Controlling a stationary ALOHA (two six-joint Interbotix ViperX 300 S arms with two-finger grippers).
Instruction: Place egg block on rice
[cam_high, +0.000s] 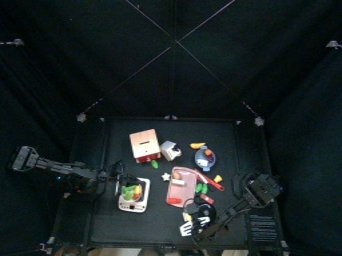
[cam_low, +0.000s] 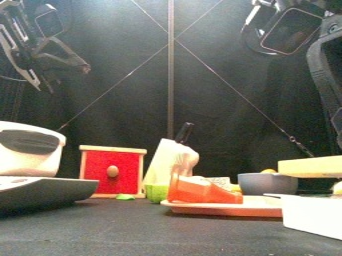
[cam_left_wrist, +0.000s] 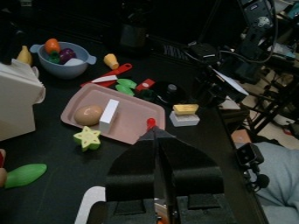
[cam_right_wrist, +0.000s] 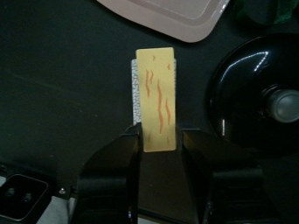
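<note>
Looking down from above, the right tool (cam_high: 201, 222) reaches in near the front edge of the surface (cam_high: 230, 140), just in front of a pink tray (cam_high: 181, 190). The left arm rests at the left side.

From the front, the egg block (cam_low: 310, 166) lies flat and level at the right. A white rice block (cam_low: 314, 215) sits below it, with a dark gap showing between them.

The left wrist camera shows the left tool (cam_left_wrist: 156, 131) with its jaws together, holding nothing. It hangs to the left of the tray, and the yellow egg block sits over the rice just beside the tray's edge.

The right wrist camera shows the right tool's jaws clamped on one end of the egg block. A strip of rice shows along one long side.
</note>
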